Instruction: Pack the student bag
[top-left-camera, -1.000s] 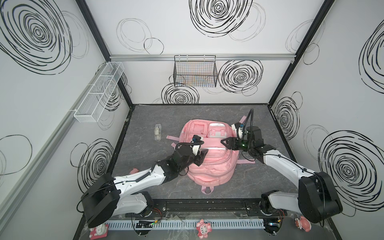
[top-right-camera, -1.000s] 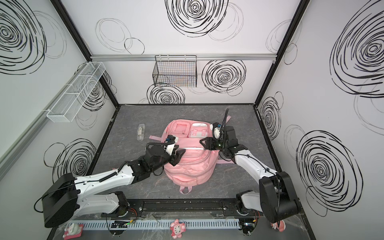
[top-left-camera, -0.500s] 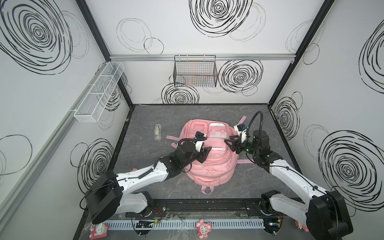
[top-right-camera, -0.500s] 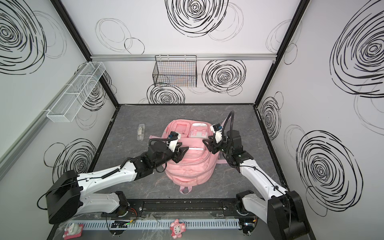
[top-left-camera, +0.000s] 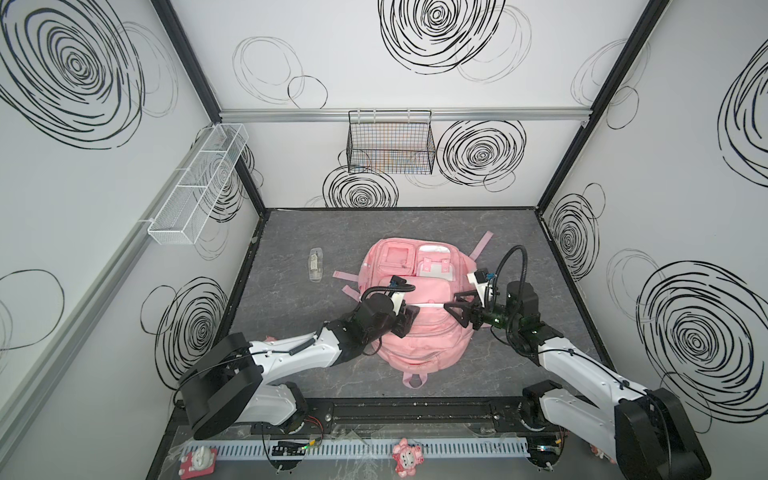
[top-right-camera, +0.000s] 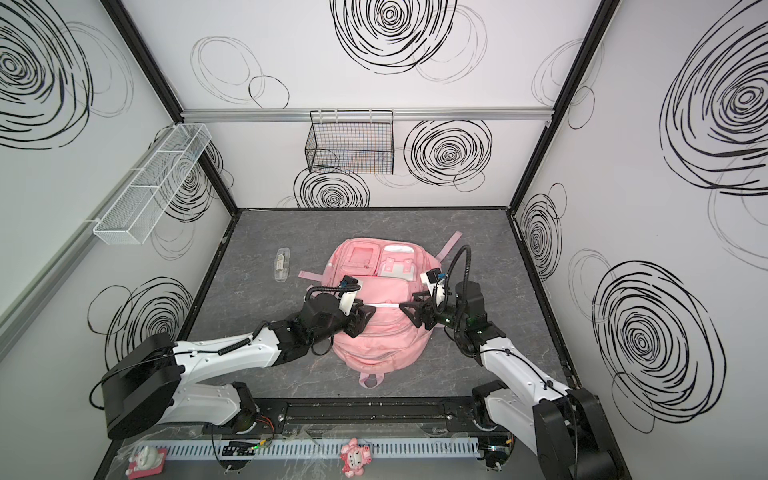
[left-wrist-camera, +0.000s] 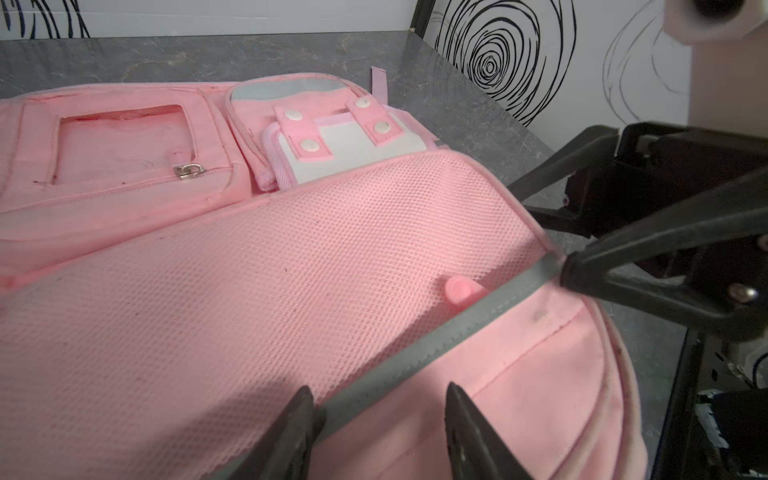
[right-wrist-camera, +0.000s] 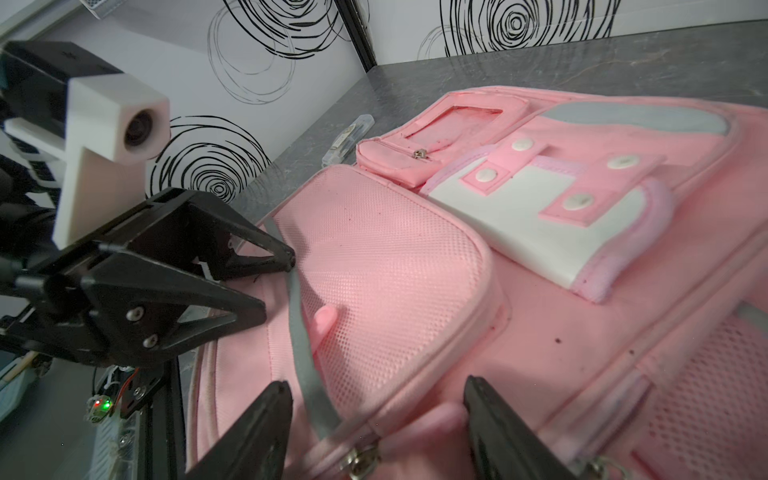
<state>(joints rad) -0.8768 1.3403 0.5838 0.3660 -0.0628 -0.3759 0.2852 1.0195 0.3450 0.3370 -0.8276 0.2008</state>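
Note:
The student bag (top-left-camera: 419, 340) (top-right-camera: 382, 336) is a pink backpack lying flat, front pockets up, in the middle of the grey table. A grey stripe (left-wrist-camera: 457, 332) (right-wrist-camera: 303, 340) edges its mesh pocket. My left gripper (top-left-camera: 411, 318) (left-wrist-camera: 378, 399) stands open over the stripe's left end, one finger against it. At the stripe's right end my right gripper (top-left-camera: 451, 305) (right-wrist-camera: 376, 390) is open wide. A metal zip pull (right-wrist-camera: 361, 457) and a pink tab lie between its fingers, not clamped. Each wrist view shows the other gripper across the pocket.
A small clear case (top-left-camera: 316, 266) (right-wrist-camera: 349, 139) lies on the table left of the bag. Pink straps stick out at the bag's sides. A black wire basket (top-left-camera: 390, 145) hangs on the back wall. A white mesh shelf (top-left-camera: 199, 187) runs along the left wall.
My right gripper's jaws have spread wider at the bag's right side, and that wrist has shifted and turned. The left gripper has hardly moved.

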